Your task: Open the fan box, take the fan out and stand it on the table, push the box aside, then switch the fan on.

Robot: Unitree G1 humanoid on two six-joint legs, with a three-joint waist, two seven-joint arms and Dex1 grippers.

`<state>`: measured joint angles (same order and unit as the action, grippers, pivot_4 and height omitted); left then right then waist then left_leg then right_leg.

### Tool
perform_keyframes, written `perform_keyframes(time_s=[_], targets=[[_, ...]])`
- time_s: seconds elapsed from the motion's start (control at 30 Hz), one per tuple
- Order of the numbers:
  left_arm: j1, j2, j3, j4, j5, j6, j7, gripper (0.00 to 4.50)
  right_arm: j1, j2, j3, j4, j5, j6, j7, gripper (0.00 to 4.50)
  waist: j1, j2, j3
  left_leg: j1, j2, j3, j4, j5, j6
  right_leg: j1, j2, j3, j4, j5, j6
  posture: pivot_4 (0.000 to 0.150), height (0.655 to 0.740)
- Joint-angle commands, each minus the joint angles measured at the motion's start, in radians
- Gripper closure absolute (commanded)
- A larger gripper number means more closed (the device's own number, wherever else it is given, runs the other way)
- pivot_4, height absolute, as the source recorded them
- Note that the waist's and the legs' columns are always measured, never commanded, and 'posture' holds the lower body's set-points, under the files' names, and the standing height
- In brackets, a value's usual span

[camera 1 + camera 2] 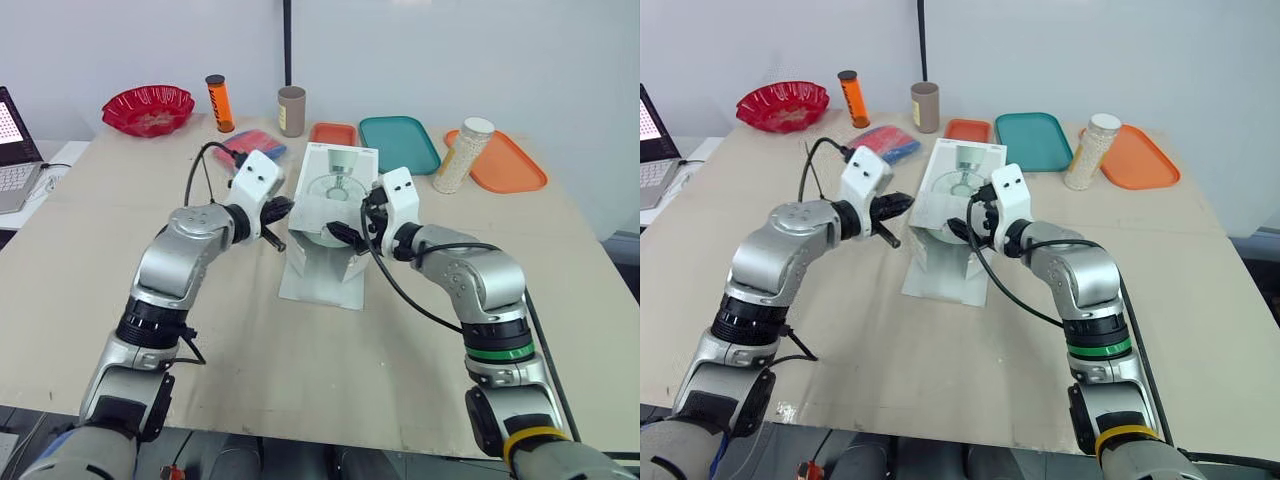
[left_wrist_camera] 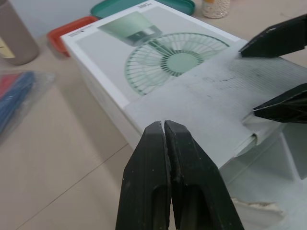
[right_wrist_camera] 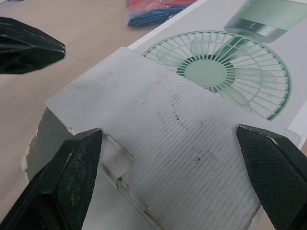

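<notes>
The white fan box [image 1: 340, 172], printed with a green fan, lies in the middle of the table with its near end open. One grey flap [image 3: 163, 124] is folded back over the box top, and another flap [image 1: 322, 282] lies flat on the table. My right gripper [image 1: 352, 222] is open, its fingers [image 3: 67, 177] spread wide on either side of the folded-back flap. My left gripper [image 1: 278, 214] is shut on nothing, just left of the box's open end and apart from it. Its closed fingertips [image 2: 165, 143] point at the box's side. Something grey-green [image 3: 42, 139] shows inside the opening.
Behind the box stand a blue and red packet [image 1: 252, 145], a brown cup [image 1: 291, 110], an orange tube [image 1: 219, 103] and a red bowl [image 1: 148, 108]. A small orange tray [image 1: 333, 133], a teal tray [image 1: 400, 143], a jar [image 1: 463, 155] and an orange tray [image 1: 505, 162] are back right. A laptop [image 1: 15, 150] sits far left.
</notes>
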<state>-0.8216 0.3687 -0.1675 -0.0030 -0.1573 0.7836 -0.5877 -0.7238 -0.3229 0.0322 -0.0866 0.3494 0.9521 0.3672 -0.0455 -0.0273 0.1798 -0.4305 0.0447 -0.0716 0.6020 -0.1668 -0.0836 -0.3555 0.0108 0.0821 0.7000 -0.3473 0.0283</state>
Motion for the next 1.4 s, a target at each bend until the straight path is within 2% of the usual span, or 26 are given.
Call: perform_keyframes(time_s=[0.03, 0.2, 0.43, 0.47, 0.5, 0.63, 0.7, 0.73, 0.8, 1.13, 1.4], targets=[[-0.046, -0.022, -0.065, 0.085, 0.022, -0.023, -0.038, 4.33, 0.019, 0.0, -0.016, -0.039, 0.006, 0.03, -0.012, 0.0, 0.0, 0.0, 0.0, 0.0, 0.0, 0.0, 0.0, 0.0, 0.0, 0.0, 0.0, 0.0, 0.0, 0.0, 0.0, 0.15, 0.74], [-0.054, -0.039, -0.108, 0.163, 0.053, -0.065, -0.057, 4.33, 0.028, 0.002, -0.018, -0.066, -0.001, 0.03, -0.021, 0.0, 0.0, 0.0, 0.0, 0.0, 0.0, 0.0, 0.0, 0.0, 0.0, 0.0, 0.0, 0.0, 0.0, 0.0, 0.0, 0.15, 0.74], [-0.064, -0.054, -0.105, 0.209, 0.065, -0.091, -0.058, 4.33, 0.044, -0.026, -0.008, -0.209, 0.021, 0.024, 0.015, 0.0, 0.0, 0.0, 0.0, 0.0, 0.0, 0.0, 0.0, 0.0, 0.0, 0.0, 0.0, 0.0, 0.0, 0.0, 0.0, 0.15, 0.74], [-0.064, -0.055, -0.106, 0.211, 0.066, -0.093, -0.058, 4.5, 0.049, -0.031, -0.004, -0.225, 0.02, 0.033, 0.015, 0.52, 0.0, 0.0, 0.0, 0.0, 0.0, 0.0, 0.0, 0.0, 0.0, 0.0, 0.0, 0.0, 0.0, 0.0, 0.0, 0.15, 0.74], [-0.064, -0.059, -0.107, 0.213, 0.067, -0.095, -0.057, 4.5, 0.061, -0.037, -0.002, -0.258, 0.024, 0.048, 0.013, 0.8, 0.0, 0.0, 0.0, 0.0, 0.0, 0.0, 0.0, 0.0, 0.0, 0.0, 0.0, 0.0, 0.0, 0.0, 0.0, 0.15, 0.74], [-0.065, -0.077, -0.104, 0.215, 0.065, -0.097, -0.055, 4.5, 0.111, -0.073, 0.012, -0.378, 0.034, 0.104, 0.009, 2.57, 0.003, 0.0, 0.0, 0.0, 0.0, 0.0, 0.001, 0.0, 0.0, 0.0, 0.0, 0.0, 0.0, 0.0, 0.0, 0.15, 0.74], [-0.066, -0.084, -0.104, 0.223, 0.069, -0.103, -0.054, 4.5, 0.132, -0.087, 0.019, -0.426, 0.037, 0.134, 0.004, 3.31, 0.004, 0.0, 0.0, 0.0, -0.001, 0.0, 0.001, 0.0, 0.0, 0.0, 0.0, 0.0, 0.0, 0.0, 0.0, 0.15, 0.74], [-0.067, -0.088, -0.104, 0.228, 0.072, -0.107, -0.054, 4.5, 0.142, -0.087, 0.02, -0.439, 0.036, 0.147, -0.005, 3.96, 0.003, 0.0, 0.0, 0.0, -0.001, 0.0, 0.001, 0.0, 0.0, 0.0, 0.0, 0.0, 0.0, 0.0, 0.0, 0.15, 0.74], [-0.069, -0.096, -0.103, 0.238, 0.077, -0.113, -0.053, 4.5, 0.16, -0.078, 0.02, -0.447, 0.038, 0.167, -0.021, 4.34, 0.003, 0.0, 0.0, 0.0, 0.0, 0.0, 0.001, 0.0, 0.0, 0.001, 0.0, 0.0, 0.001, 0.0, 0.0, 0.15, 0.74], [-0.066, -0.118, -0.095, 0.249, 0.091, -0.123, -0.053, 4.5, 0.174, -0.038, 0.018, -0.405, 0.028, 0.195, -0.069, 4.34, 0.003, 0.0, 0.0, 0.0, -0.001, -0.001, 0.001, 0.0, 0.0, 0.001, 0.0, 0.0, 0.0, 0.0, 0.0, 0.15, 0.74], [-0.058, -0.127, -0.092, 0.242, 0.091, -0.121, -0.05, 4.5, 0.266, -0.119, -0.026, -0.467, 0.035, 0.302, -0.073, 4.34, 0.005, 0.0, 0.0, 0.0, -0.001, -0.001, 0.001, 0.0, 0.0, 0.001, 0.0, -0.001, 0.0, 0.0, 0.001, 0.15, 0.74]])
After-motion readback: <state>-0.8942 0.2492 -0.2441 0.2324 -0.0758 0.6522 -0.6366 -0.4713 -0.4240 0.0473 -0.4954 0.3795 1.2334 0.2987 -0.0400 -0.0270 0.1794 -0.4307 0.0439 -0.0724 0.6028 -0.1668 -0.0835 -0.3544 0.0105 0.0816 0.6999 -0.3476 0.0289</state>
